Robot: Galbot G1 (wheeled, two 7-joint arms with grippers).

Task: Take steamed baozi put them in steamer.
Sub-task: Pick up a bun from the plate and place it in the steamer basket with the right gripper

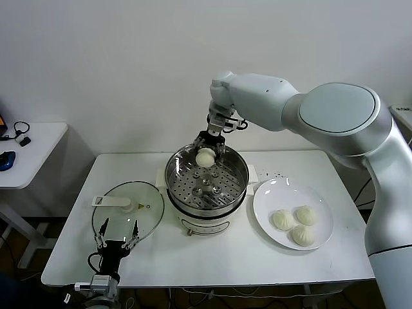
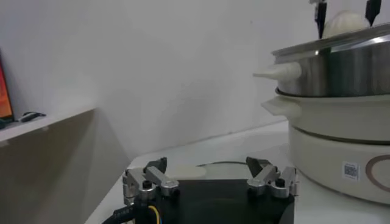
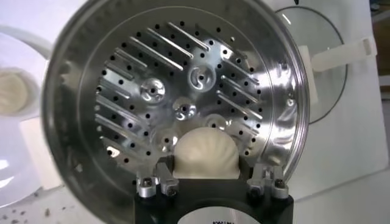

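My right gripper (image 1: 206,149) hangs over the far rim of the steamer (image 1: 239,168), shut on one steamed baozi (image 1: 205,158). In the right wrist view that baozi (image 3: 205,153) sits between the fingers above the perforated tray (image 3: 164,91), which holds nothing. The same bun (image 2: 345,23) shows above the pot's rim in the left wrist view. Three more baozi (image 1: 295,224) lie on the white plate (image 1: 277,193) to the right of the steamer. My left gripper (image 1: 117,233) stays parked low at the table's front left, open and holding nothing.
The round glass lid (image 1: 129,207) lies flat on the table left of the steamer, just beyond my left gripper. The steamer's cream-white base (image 1: 205,225) stands at the table's middle. A side table (image 1: 26,148) with small items stands at far left.
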